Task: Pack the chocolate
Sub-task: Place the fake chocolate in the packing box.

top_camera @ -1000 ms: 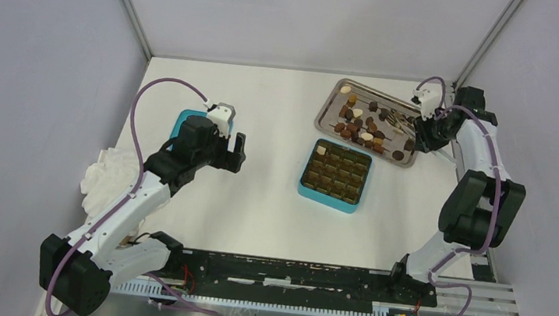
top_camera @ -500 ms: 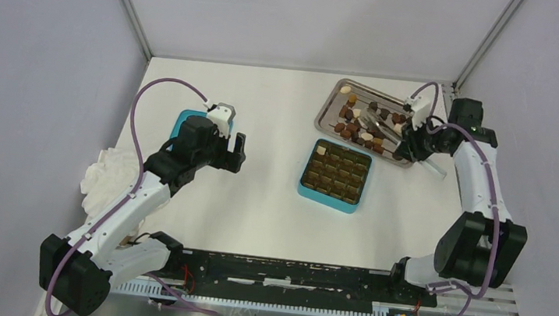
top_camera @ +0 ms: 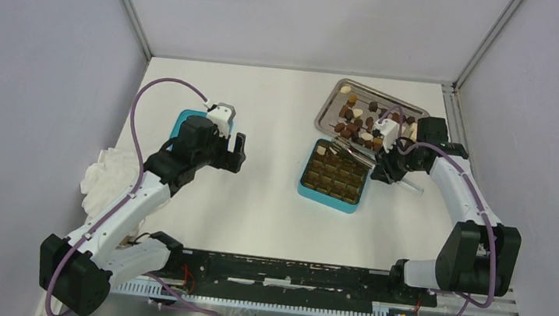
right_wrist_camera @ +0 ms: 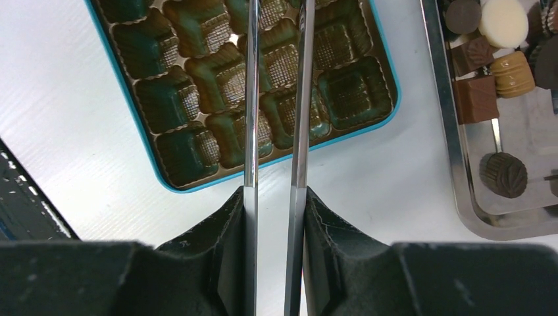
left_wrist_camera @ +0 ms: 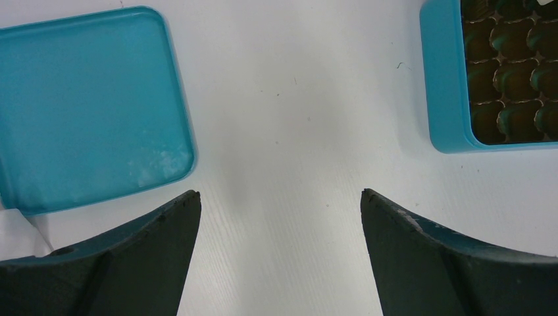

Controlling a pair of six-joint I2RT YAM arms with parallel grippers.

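Note:
The chocolate [top_camera: 358, 123] lies as several brown and cream pieces on a metal tray [top_camera: 327, 108]; some show in the right wrist view [right_wrist_camera: 503, 173]. My right gripper [top_camera: 380, 162] [right_wrist_camera: 274, 194] is shut on long metal tweezers [top_camera: 352, 150] [right_wrist_camera: 251, 99], whose two arms reach out over the teal box [top_camera: 332, 203] [right_wrist_camera: 217, 181] and its brown gridded insert. The tweezer tips run out of the wrist view, so I cannot tell if they hold a piece. One cream piece [top_camera: 321, 151] sits in a far-left cell. My left gripper [top_camera: 234, 153] [left_wrist_camera: 279, 197] hangs open over bare table.
The teal lid [top_camera: 180, 122] [left_wrist_camera: 85, 105] lies flat under the left arm. A crumpled white cloth [top_camera: 106, 171] sits at the table's left edge. The tray's rim [right_wrist_camera: 447, 131] lies close to the box's back side. The box's left wall [left_wrist_camera: 447, 99] shows at the left wrist view's edge.
My right arm has swung from the tray's right end toward the box, carrying the tweezers over its cells. The left arm has not moved.

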